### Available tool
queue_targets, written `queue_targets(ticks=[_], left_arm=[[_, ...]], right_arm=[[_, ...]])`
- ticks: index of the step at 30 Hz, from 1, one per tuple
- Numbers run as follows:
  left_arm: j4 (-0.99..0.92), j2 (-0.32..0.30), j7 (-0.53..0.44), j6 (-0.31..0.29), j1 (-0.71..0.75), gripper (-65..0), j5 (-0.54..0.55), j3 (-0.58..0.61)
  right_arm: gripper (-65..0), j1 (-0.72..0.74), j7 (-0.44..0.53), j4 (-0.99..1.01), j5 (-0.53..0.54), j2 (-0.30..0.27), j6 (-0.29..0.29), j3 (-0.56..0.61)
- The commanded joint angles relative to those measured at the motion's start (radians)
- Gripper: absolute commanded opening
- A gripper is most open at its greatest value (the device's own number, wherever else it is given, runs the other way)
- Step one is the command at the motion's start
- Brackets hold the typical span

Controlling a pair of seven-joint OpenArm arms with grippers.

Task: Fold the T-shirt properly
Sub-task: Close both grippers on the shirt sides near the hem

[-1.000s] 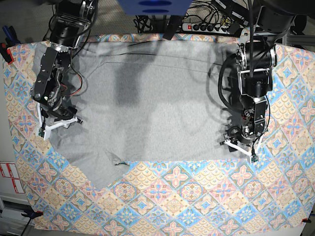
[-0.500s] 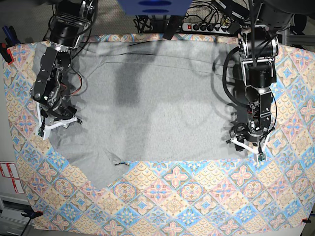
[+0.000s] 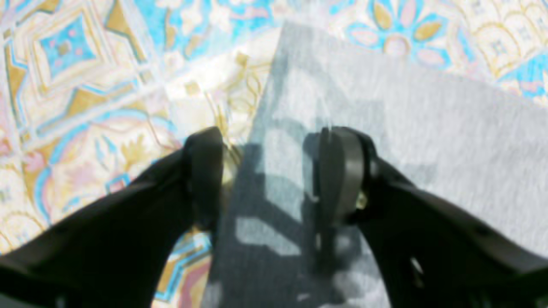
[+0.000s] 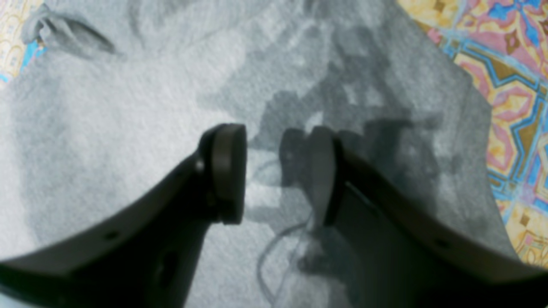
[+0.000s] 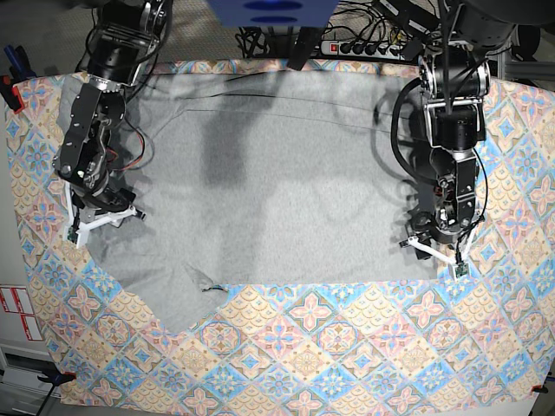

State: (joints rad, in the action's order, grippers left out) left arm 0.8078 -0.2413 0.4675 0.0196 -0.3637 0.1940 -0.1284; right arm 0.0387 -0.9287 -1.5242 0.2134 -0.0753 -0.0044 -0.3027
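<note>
The T-shirt (image 5: 269, 173) lies spread flat and plain side up over most of the tablecloth (image 5: 347, 347), its long far edge running along the back of the table and one sleeve trailing off toward the near corner on my right side, with a small puckered fold beside it. I judge the folding has not really begun: the cloth is laid out wide so both my arms can take opposite edges at once. My left gripper (image 3: 274, 171) hangs right over the shirt's corner, one finger above the patterned tablecloth and the other above grey fabric, jaws about half open and holding nothing; straddling the edge that way lets me come down and pinch the hem. My right gripper (image 4: 274, 175) sits low over the grey cloth near the sleeve side, jaws parted about halfway with nothing between them, only bare fabric and shadow, though the view is soft. The shadow of the arm's cable curls on the shirt just under it. Next, I would lower both and close on the edges.
</note>
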Motion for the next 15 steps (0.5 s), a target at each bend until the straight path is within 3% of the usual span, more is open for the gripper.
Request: queue_targets(ticks=[1, 7, 15], left_arm=[[0.014, -0.007, -0.02, 0.001, -0.024, -28.1, 0.0, -0.001], [-0.072, 0.01, -0.022, 0.001, -0.03, -28.3, 0.005, -0.001], [-0.069, 0.076, -0.017, -0.002, -0.024, -28.6, 0.005, -0.001]], right_arm=[[-41.3, 0.017, 0.017, -0.02, 0.004, -0.01, 0.002, -0.002], [-41.3, 0.017, 0.017, -0.02, 0.004, -0.01, 0.002, -0.002], [-41.3, 0.016, 0.017, -0.022, 0.004, -0.01, 0.002, -0.002]])
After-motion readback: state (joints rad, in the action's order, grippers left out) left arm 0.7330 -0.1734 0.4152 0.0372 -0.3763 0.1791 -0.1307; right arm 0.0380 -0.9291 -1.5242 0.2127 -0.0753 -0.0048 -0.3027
